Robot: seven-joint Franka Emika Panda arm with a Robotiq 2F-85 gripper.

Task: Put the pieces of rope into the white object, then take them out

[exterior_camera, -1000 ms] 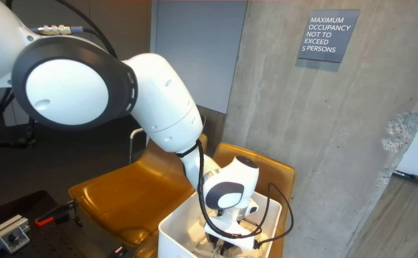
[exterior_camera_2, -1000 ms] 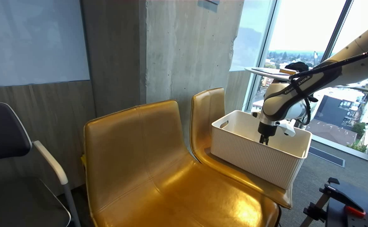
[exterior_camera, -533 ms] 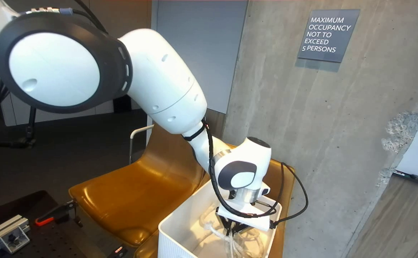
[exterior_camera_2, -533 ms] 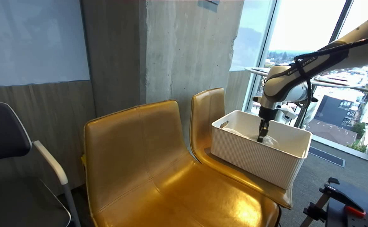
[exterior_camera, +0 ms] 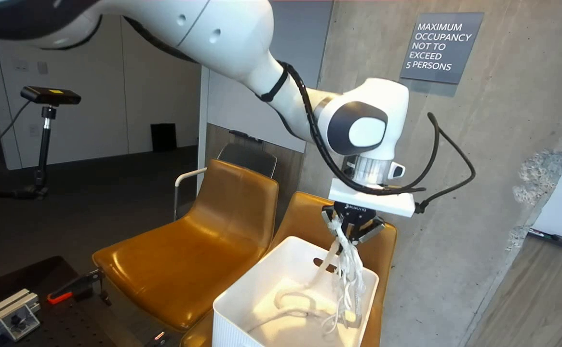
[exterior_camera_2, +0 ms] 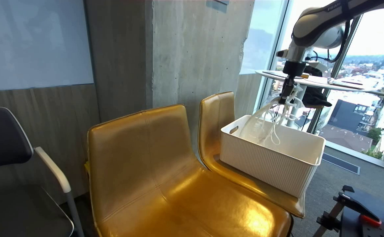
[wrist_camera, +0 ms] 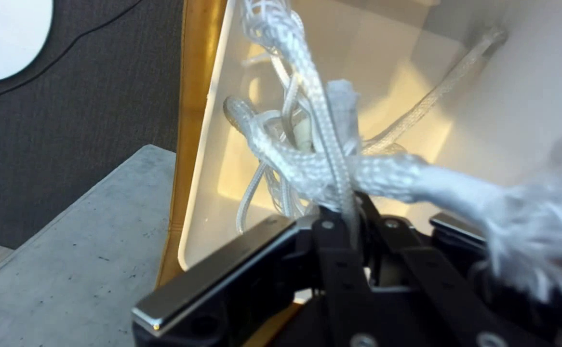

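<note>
Rope (exterior_camera: 351, 275) hangs from your gripper (exterior_camera_2: 282, 101), jaws clenched on its strands above the rim of the bin (exterior_camera_2: 267, 164); lower lengths droop past that edge, inside the walls. You have open air between gripper and rim, and the back of the chair (exterior_camera_2: 216, 121) beneath the bin stands just beside its handle-hole end

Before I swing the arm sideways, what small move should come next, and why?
Probably raise the gripper straight up a little: it grips white braided rope that trails down inside the ribbed white bin, so going sideways could snag it.
</note>
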